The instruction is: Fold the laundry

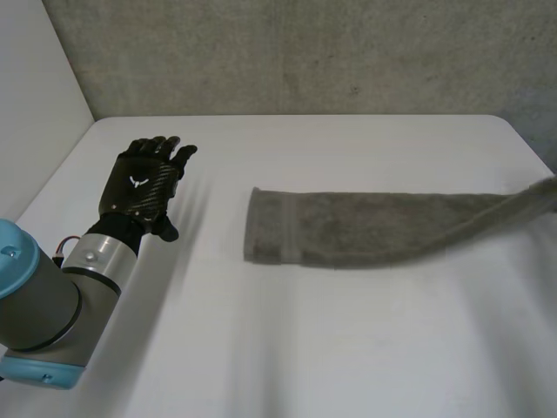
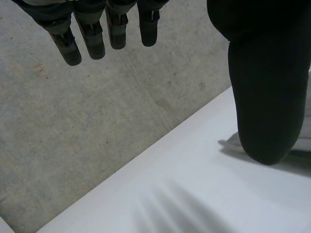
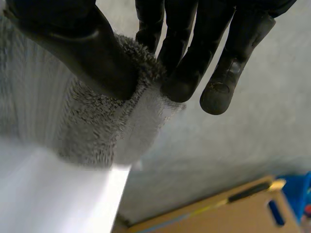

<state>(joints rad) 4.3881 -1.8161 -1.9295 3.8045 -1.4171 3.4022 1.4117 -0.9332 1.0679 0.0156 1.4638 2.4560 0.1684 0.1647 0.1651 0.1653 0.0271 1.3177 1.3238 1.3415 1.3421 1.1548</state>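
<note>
A grey towel [image 1: 365, 229] lies folded into a long strip across the white table [image 1: 305, 348]. Its right end rises off the table toward the right edge of the head view. In the right wrist view my right hand [image 3: 97, 58] pinches that end of the towel [image 3: 97, 126] between thumb and fingers, lifted past the table's edge. My left hand [image 1: 144, 183] hovers open over the table's left side, well left of the towel's near end. Its fingers [image 2: 87, 39] stay straight and hold nothing in the left wrist view.
A grey concrete wall [image 1: 305, 52] stands behind the table. Past the table's right edge, lower down, a brown cardboard box [image 3: 233, 213] and something blue [image 3: 296, 189] sit on the floor.
</note>
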